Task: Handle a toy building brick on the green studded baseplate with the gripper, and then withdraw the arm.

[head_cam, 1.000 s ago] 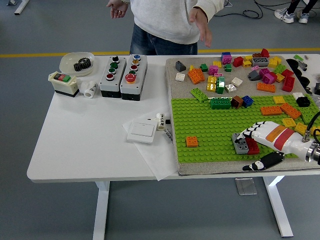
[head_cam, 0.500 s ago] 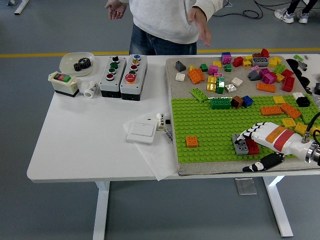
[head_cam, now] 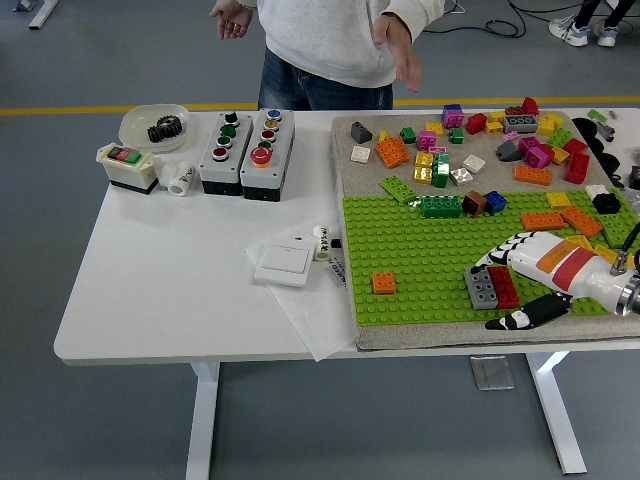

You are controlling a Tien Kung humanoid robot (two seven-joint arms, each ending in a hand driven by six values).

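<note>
Green baseplate (head_cam: pixel 430 255): grey-red brick (head_cam: pixel 492 287) just beside robot hand (head_cam: pixel 520 275).

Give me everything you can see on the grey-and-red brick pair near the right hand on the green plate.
The grey brick and the red brick sit side by side, touching, on the green baseplate near its front edge. Both look like glossy plastic with studs on top, lying flat and lined up with the plate's grid. The grey one lies left of the red one. The right hand sits just to their right, fingers relaxed; fingertips are next to the grey brick, but contact cannot be confirmed.
</note>
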